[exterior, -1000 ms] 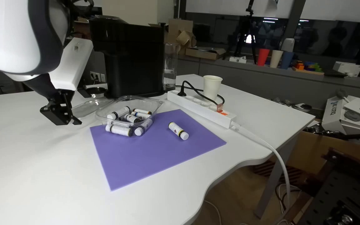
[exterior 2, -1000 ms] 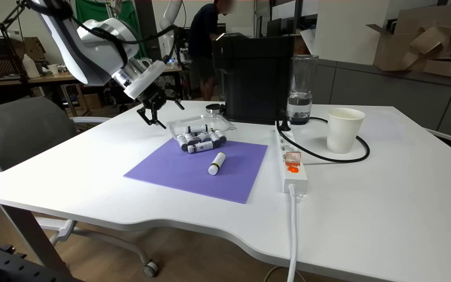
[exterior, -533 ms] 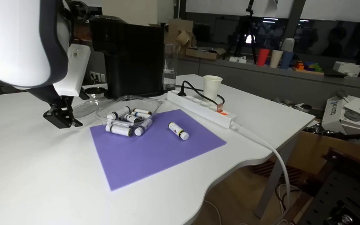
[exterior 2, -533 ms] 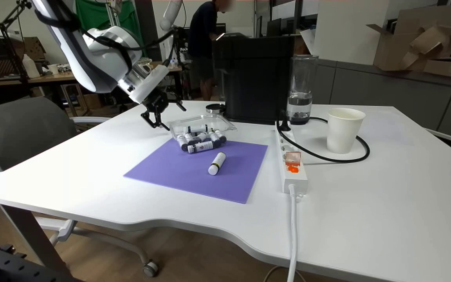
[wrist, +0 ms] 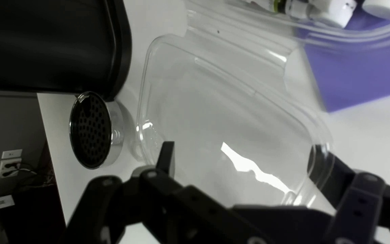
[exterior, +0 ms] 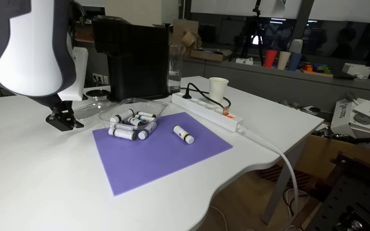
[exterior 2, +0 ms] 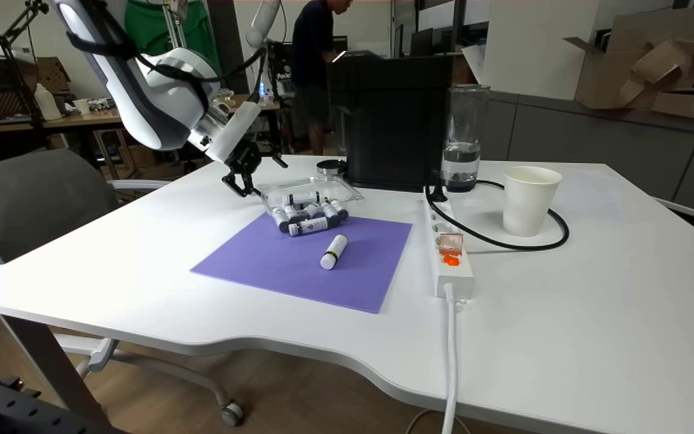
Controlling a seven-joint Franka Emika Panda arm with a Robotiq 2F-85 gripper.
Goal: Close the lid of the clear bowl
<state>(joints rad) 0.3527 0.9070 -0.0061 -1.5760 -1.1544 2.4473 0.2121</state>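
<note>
The clear bowl (exterior: 133, 112) stands partly on the purple mat with several white cylinders inside; it also shows in an exterior view (exterior 2: 314, 190) and at the top of the wrist view (wrist: 367, 36). Its see-through lid (exterior: 92, 110) lies folded open beside it, hinged along one edge, and fills the middle of the wrist view (wrist: 208, 112). My gripper (wrist: 242, 149) is open, its fingers spread across the lid's far end. The right finger shows through the lid's rim, so it sits behind that edge. In both exterior views the gripper (exterior: 82, 111) (exterior 2: 270, 178) is low at the lid.
A black machine (exterior: 133, 57) stands behind the bowl. A round metal-topped glass piece (wrist: 91, 130) is close to the lid. One white cylinder (exterior: 183, 134) lies on the purple mat (exterior: 159, 160). A power strip (exterior: 207, 112) and white cup (exterior: 218, 89) stand beyond.
My gripper has moved down and slightly toward the lid and bowl, with the arm tilting down. The fingers stay apart. The bowl, lid and cylinders have not moved.
</note>
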